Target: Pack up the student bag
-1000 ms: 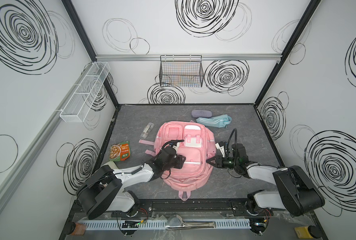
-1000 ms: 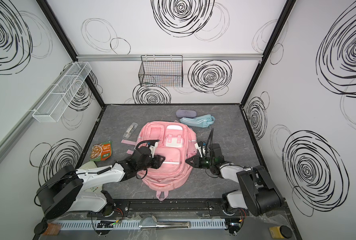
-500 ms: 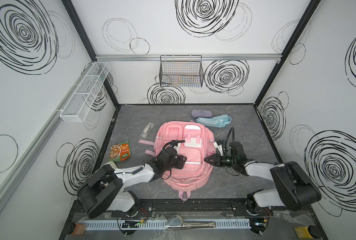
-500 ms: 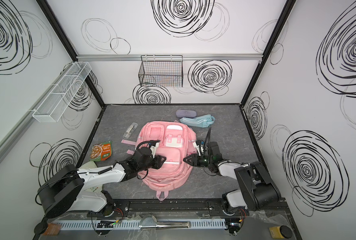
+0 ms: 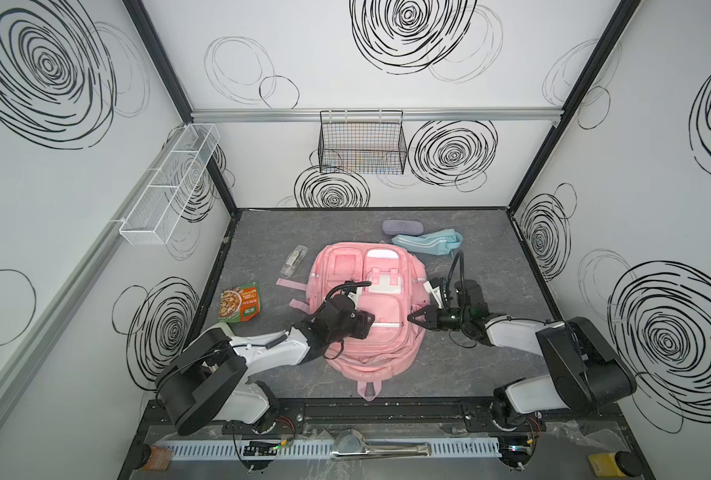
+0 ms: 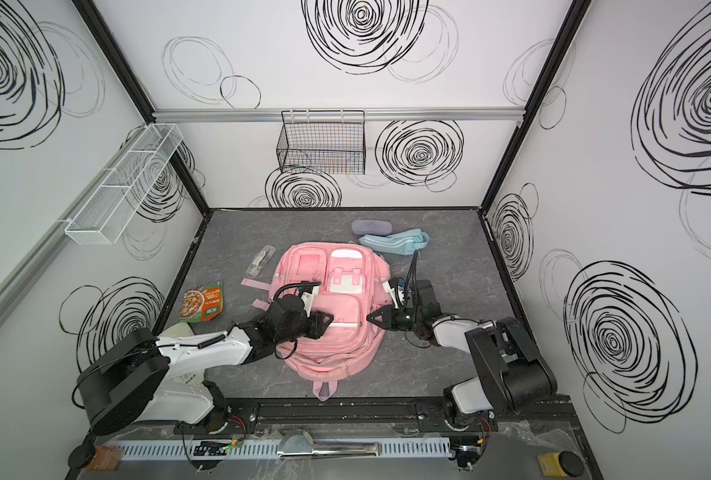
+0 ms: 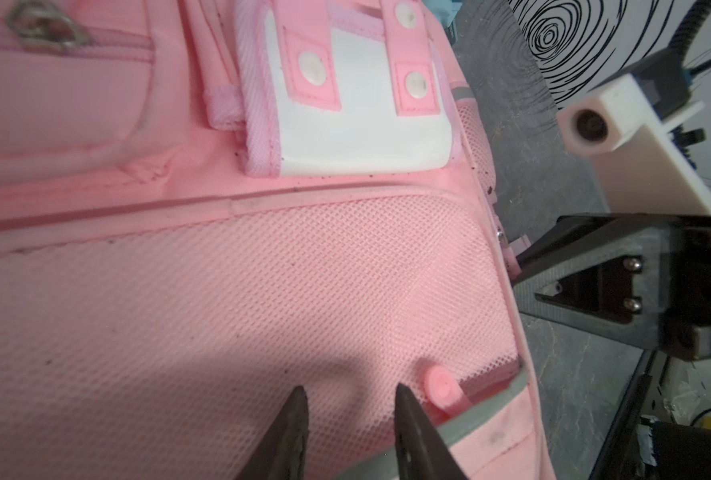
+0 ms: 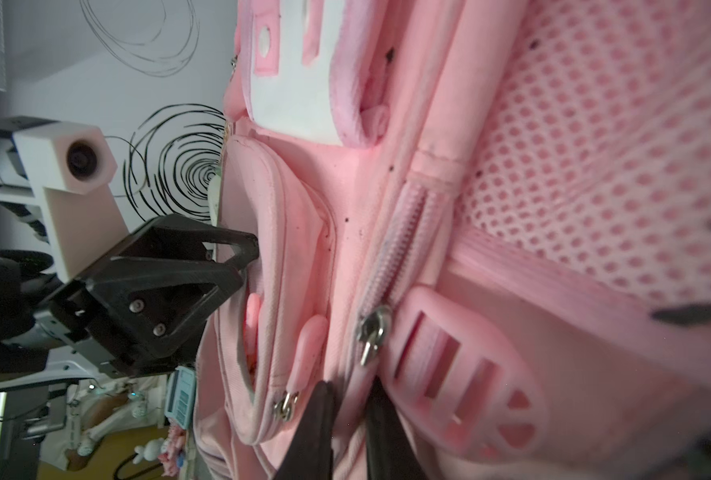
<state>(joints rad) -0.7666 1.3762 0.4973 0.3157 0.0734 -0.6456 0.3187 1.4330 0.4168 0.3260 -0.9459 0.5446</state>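
The student bag [image 5: 374,353] [image 6: 333,353] is a pink backpack lying flat on the grey table, front up, top loop toward me. My left gripper [image 5: 372,322] [image 6: 331,320] rests on its mesh front pocket [image 7: 262,291]. Its jaws stand apart around bare mesh, open [image 7: 349,392], beside a pink round tab [image 7: 443,382]. My right gripper [image 5: 410,320] [image 6: 368,319] is at the bag's right side seam. In the right wrist view it is shut [image 8: 351,390] on a pink strip below the metal zipper slider [image 8: 370,328]. The pocket [image 8: 258,332] beside it gapes open.
A green snack packet [image 5: 239,307] and a clear wrapped item [image 5: 293,259] lie left of the bag. A grey case [image 5: 401,227] and a light-blue pouch [image 5: 426,243] lie behind it. A black wire basket [image 5: 362,143] and a white mesh shelf [image 5: 171,183] hang on the walls.
My right gripper has stayed at the bag's side seam and its jaws have closed there. The left gripper and the bag have stayed put.
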